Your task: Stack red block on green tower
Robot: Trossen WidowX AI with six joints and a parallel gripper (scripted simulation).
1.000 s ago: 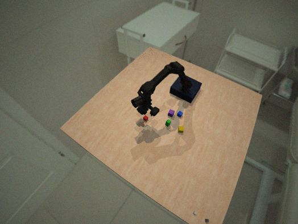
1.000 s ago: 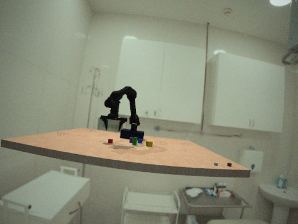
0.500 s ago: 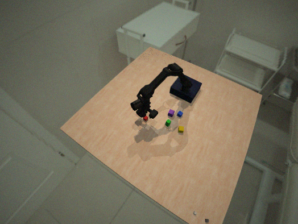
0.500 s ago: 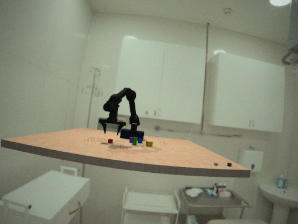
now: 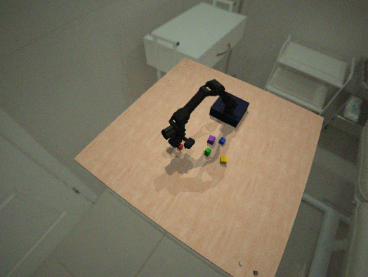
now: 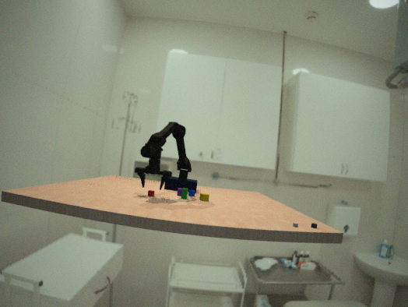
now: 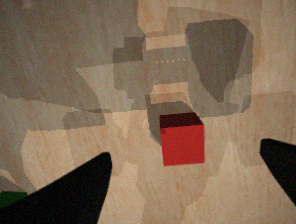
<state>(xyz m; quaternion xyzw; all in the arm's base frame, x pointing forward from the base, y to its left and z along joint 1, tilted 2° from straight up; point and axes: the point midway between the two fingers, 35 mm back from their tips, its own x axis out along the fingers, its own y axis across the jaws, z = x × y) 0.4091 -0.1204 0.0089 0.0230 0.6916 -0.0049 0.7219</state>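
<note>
One small red cube (image 7: 182,140) sits on the pale wooden desk (image 5: 246,197), toward the left edge as the top view shows it, well apart from the other blocks. Above it hangs the black parallel-jaw gripper (image 7: 197,182) with its fingers spread wide and nothing between them. In the wrist view the cube lies between the two dark fingertips but ahead of them and about midway across — so the jaws, I think, need a small shift and then a straight descent. The cube has equal sides, no long axis, and its faces look roughly square to the fingers. The exterior view shows the fingertips above the cube, not touching it. The short green block tower (image 5: 207,152) stands near the middle of the desk, beside a purple cube (image 5: 211,139), a blue cube (image 5: 222,140) and a yellow cube (image 5: 223,159).
</note>
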